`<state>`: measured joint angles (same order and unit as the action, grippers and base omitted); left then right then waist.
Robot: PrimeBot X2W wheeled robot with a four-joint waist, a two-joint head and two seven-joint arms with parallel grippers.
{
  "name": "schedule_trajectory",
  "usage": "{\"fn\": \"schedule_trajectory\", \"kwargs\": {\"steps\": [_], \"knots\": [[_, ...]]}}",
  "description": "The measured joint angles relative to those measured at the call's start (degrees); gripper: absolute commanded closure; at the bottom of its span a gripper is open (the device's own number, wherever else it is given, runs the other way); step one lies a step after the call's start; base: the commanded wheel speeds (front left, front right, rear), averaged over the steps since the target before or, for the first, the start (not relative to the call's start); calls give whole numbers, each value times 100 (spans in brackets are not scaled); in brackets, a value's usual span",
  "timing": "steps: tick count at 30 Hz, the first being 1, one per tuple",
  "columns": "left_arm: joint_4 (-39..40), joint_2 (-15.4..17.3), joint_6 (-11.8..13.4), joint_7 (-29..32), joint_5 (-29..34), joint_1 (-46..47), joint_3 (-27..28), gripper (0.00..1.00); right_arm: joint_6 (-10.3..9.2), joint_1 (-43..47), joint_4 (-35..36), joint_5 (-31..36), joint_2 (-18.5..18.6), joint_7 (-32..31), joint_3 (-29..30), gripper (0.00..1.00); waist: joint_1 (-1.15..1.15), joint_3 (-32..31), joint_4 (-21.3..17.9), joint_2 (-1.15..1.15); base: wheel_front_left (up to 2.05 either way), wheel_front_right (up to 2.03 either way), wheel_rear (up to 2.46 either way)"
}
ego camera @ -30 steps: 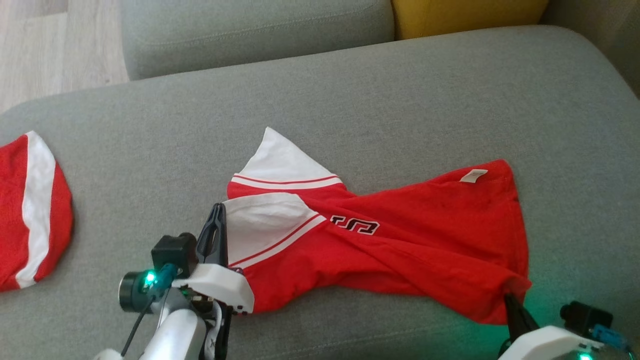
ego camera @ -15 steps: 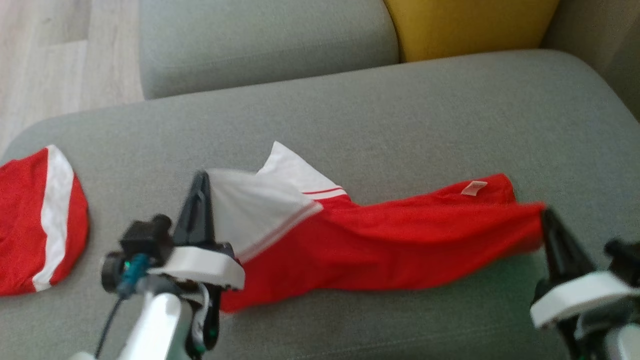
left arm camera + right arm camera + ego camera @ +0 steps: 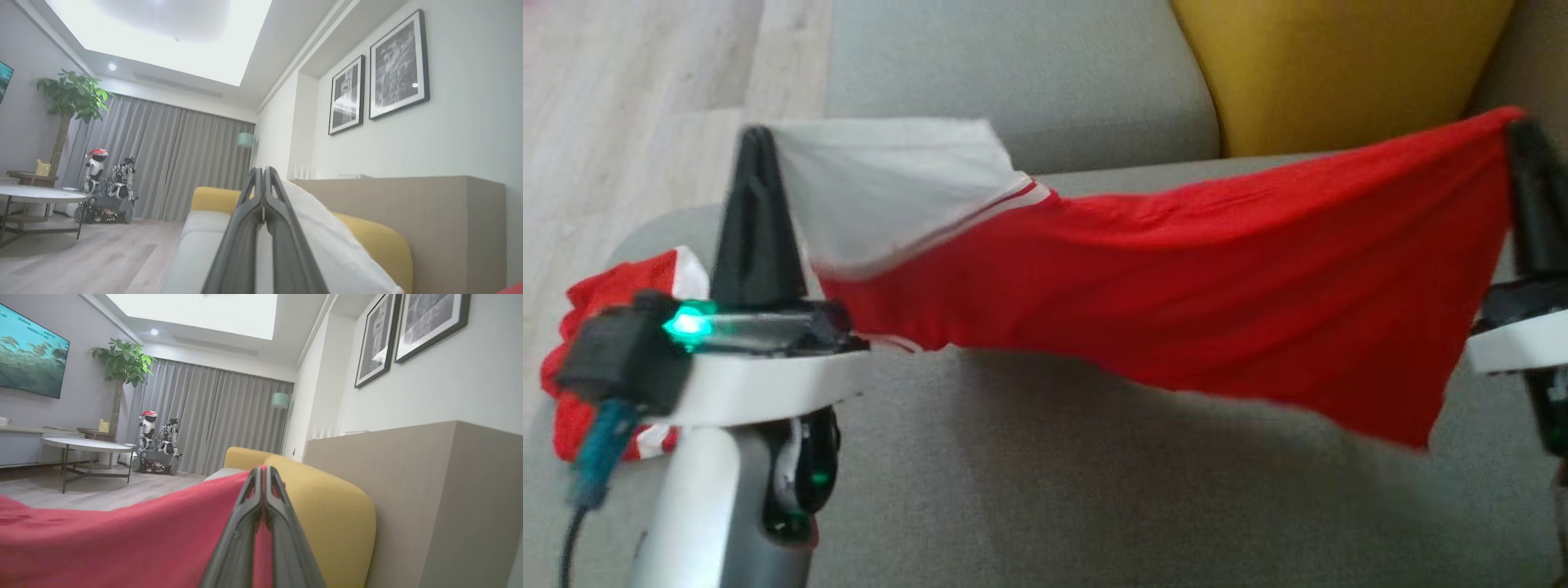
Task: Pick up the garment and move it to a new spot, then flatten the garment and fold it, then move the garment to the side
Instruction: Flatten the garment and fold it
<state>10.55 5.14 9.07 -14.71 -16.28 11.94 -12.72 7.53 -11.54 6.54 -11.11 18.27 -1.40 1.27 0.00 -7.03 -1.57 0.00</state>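
- While both pairs of dark fingers are pressing tight together, the left gripper [image 3: 756,139] is clamping the white sleeve end of the red-and-white jersey [image 3: 1176,278], and the right gripper [image 3: 1523,131] is clamping its red corner.
- Seen from the left wrist, white cloth is coming out from between the closed left fingers [image 3: 286,245] and spilling off to one side of them.
- Seen from the right wrist, red cloth is sitting wedged between the closed right fingers [image 3: 241,547] and spreading away on the other side.
- Both grippers are pointing upward, and a green light is glowing on the left wrist housing [image 3: 690,322].
- The jersey is hanging stretched between the two grippers, raised clear above the grey sofa seat [image 3: 1013,506].
- Its middle is sagging, and its loose lower corner is dangling toward the seat on the right gripper's side.
- A soft shadow of the jersey is falling on the seat directly beneath it.
- A second red-and-white garment [image 3: 580,310] is lying crumpled at the seat's left end, partly behind the left wrist.
- A yellow cushion [image 3: 1339,73] is standing at the back of the seat, with a grey back cushion [image 3: 1013,73] just beside it.
- Pale wood flooring [image 3: 629,98] is showing beyond the seat's left end.
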Motion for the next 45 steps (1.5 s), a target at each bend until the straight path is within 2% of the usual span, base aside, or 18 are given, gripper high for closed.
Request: {"fn": "schedule_trajectory", "kwargs": {"steps": [5,11,15,18,22,26,30,35,39,45], "knots": [[501,5,32,19,-54,2,67,100,0,-50,182,127,-2,40,276,100,0,-139,136,0,0,0,0],[990,53,109,376,-156,0,100,100,0,-47,546,152,-36,-224,460,100,0,-161,206,0,0,0,0],[971,261,91,688,-148,118,182,100,0,-166,598,34,7,-563,558,100,0,-70,204,0,0,0,0],[616,401,-110,969,-153,675,136,100,0,-650,357,-143,126,-880,446,100,0,75,182,0,0,0,0],[-287,405,-375,1217,-278,1870,46,100,0,-1824,-354,-492,348,-1095,63,100,0,384,135,0,0,0,0],[-1489,410,-628,1218,-249,3230,7,100,0,-3199,-1422,-614,553,-1012,-436,100,0,802,59,0,0,0,0],[-2666,337,-744,912,-189,4775,44,100,0,-4735,-2636,-610,587,-544,-680,100,0,1316,-5,0,0,0,0],[-3906,143,-749,224,-162,6364,272,100,0,-6291,-4029,-375,572,450,-865,100,1,1875,-9,0,0,0,0],[-4559,70,-757,40,-147,6873,415,100,0,-6839,-4952,-243,545,1120,-1100,100,1,2060,119,0,0,0,0],[-5005,14,-909,-1,-145,6903,432,100,0,-6881,-5740,-444,423,1461,-1358,100,1,2148,332,0,0,0,0]]}}
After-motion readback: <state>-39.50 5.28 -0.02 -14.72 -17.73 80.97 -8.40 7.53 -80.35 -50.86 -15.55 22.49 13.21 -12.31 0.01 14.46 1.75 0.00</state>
